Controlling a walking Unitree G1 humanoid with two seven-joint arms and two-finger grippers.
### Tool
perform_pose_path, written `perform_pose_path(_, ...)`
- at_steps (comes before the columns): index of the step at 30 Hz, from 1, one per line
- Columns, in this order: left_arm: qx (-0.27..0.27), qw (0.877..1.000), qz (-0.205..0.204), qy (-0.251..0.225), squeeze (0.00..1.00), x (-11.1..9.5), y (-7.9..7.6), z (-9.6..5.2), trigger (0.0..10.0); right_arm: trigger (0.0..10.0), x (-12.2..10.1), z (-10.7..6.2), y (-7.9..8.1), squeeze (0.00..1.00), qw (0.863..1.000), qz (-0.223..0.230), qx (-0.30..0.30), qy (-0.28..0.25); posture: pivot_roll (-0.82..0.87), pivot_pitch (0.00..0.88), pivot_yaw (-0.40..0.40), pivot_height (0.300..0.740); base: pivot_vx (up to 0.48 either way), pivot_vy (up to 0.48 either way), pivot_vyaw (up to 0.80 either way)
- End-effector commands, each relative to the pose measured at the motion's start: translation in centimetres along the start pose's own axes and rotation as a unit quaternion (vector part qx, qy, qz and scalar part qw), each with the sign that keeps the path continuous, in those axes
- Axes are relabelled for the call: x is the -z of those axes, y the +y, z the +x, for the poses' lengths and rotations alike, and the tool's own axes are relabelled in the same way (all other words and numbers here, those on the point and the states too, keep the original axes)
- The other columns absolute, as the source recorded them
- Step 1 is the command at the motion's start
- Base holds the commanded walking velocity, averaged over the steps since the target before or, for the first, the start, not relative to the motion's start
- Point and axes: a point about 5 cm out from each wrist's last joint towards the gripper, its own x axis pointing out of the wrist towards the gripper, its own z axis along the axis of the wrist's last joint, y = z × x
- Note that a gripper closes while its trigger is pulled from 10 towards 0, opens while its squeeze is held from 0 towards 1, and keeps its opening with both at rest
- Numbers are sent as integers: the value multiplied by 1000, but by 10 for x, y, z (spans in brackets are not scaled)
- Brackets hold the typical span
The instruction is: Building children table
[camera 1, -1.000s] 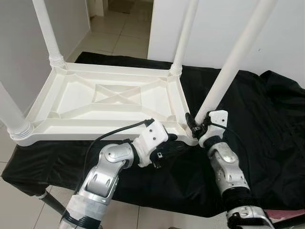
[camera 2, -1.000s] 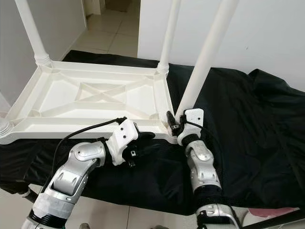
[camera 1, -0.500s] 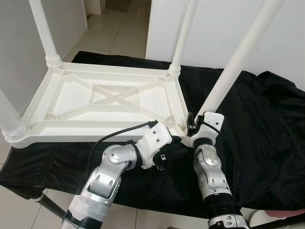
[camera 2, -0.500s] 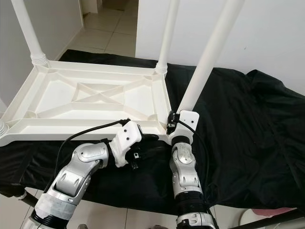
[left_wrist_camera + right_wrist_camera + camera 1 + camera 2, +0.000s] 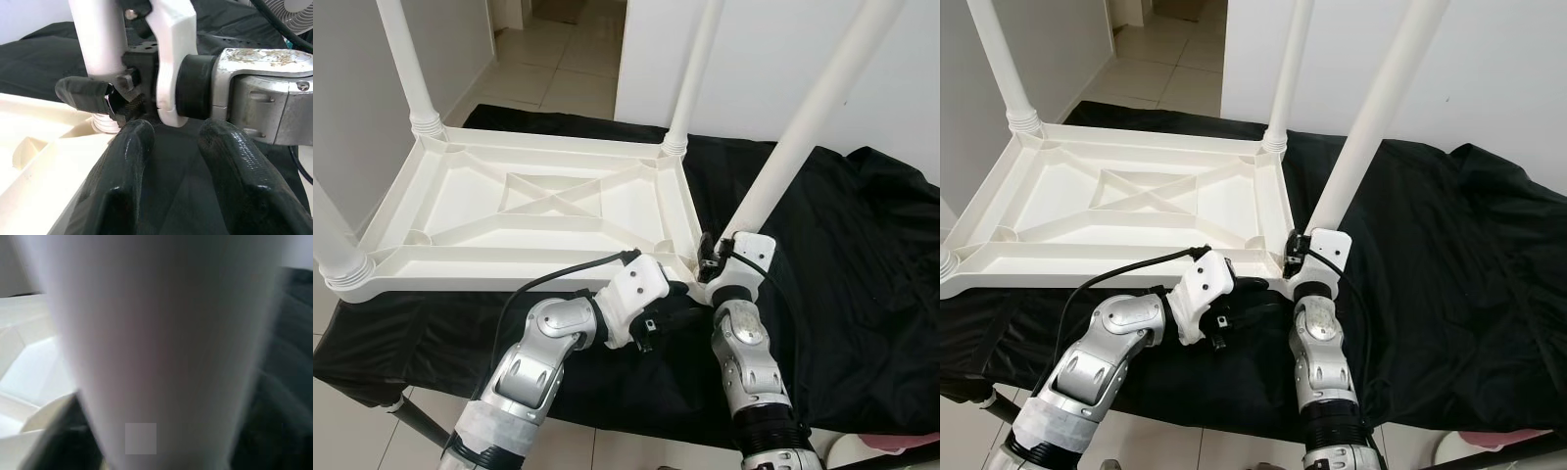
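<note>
A white plastic children's table lies upside down on a black cloth, its four legs pointing up. My right gripper is shut around the base of the near right leg, just above its corner socket. The left wrist view shows one of its fingers pressed against that leg. My left gripper sits low at the same corner, beside the table's front rim. Its two black fingers stand apart over the cloth with nothing between them. In the right wrist view the leg is very close and blurred.
The black cloth covers the whole work surface and hangs over its front edge. The other legs stand at the far left, far right and near left. A white wall rises behind, and tiled floor runs off at the left.
My right forearm has swung left and now stands more upright beneath the near right leg, still holding its base. My left gripper has crept slightly right toward that corner.
</note>
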Motion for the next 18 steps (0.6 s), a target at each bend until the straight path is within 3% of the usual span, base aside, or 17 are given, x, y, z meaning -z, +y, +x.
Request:
perform_pose_path(1, -31, 999, 0, -5, 0, -3, 0, 0, 10000, 10000, -4, -1, -2, 1000, 1000, 8, -9, -13, -24, 0, -86, 740, 0, 0, 0)
perform_pose_path(2, -31, 999, 0, -5, 0, -3, 0, 0, 10000, 10000, -8, -2, 0, 0, 999, 18, -37, -24, -24, 0, -87, 740, 0, 0, 0)
perform_pose_path(7, -31, 999, 0, -6, 0, -3, 0, 1, 10000, 10000, -13, -9, 0, 0, 994, 28, -93, -46, -24, 0, -87, 740, 0, 0, 0)
perform_pose_path(11, -32, 999, 0, -6, 0, -3, 0, 1, 10000, 10000, -12, -11, -4, 0, 993, 25, -105, -47, -24, 0, -87, 740, 0, 0, 0)
perform_pose_path(13, -35, 999, 0, -3, 0, -1, 2, 0, 10000, 10000, -10, -13, -16, 0, 988, 6, -145, -46, -30, 0, -84, 740, 0, 0, 0)
perform_pose_path(16, -37, 999, 1, -1, 0, -1, 4, -1, 10000, 10000, -10, -12, -21, 0, 984, -9, -174, -45, -32, 0, -82, 740, 0, 0, 0)
perform_pose_path(18, -38, 999, 2, 1, 0, -1, 6, -1, 10000, 10000, -10, -10, -29, 0, 973, -24, -225, -38, -35, 0, -76, 740, 0, 0, 0)
